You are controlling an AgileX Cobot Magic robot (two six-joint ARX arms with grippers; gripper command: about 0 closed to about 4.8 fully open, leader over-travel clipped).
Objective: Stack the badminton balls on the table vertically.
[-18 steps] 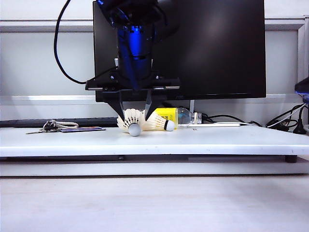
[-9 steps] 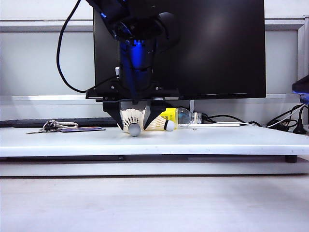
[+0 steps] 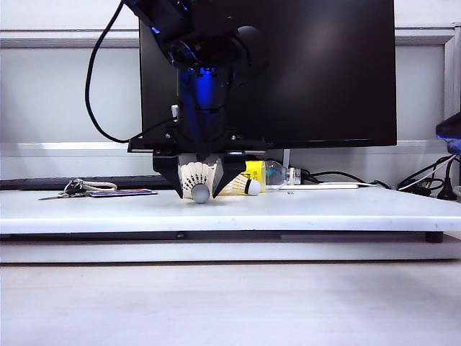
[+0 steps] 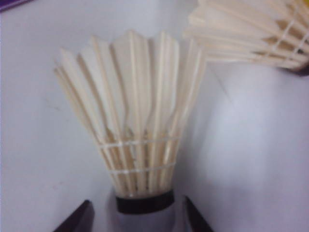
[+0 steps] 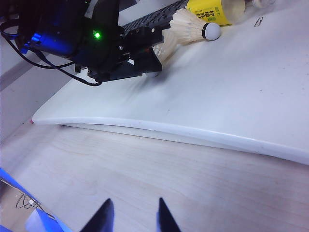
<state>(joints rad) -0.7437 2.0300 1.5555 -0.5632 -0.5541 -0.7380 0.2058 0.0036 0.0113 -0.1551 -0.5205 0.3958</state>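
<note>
So the left gripper [image 3: 199, 180] is down at the white table [image 3: 324, 209], a bit left of the middle in the exterior view, right in front of the big black monitor [image 3: 324, 72]. Its two dark fingers [image 3: 167, 173] sit either side of the first shuttlecock [image 3: 197, 179], which lies on its side with the rounded cork tip pointing toward the front edge of the table. The jaws are spread apart and straddle it; I can't tell from these shots whether the pads actually touch the feathers, but nothing looks squeezed. From the left wrist view you get a close look: feather cone fanned out, black band at the base, and the two finger tips [image 4: 77, 220] just beside the cork end with white table showing between them and the shuttlecock [image 4: 133, 130].

The second shuttlecock [image 3: 241, 186] lies just beside the first one, on its right in the exterior view, also on its side, cork tip pointing right. Their feather ends look close or overlapping, hard to say which. Behind it there's a clear bottle with a yellow label [image 3: 263, 173] lying down.

A bunch of keys [image 3: 75, 189] sits well off to the left of the table.

The right gripper [image 5: 131, 216] hangs off the table entirely, over the wooden desk surface in front, jaws partly apart and holding nothing.
</note>
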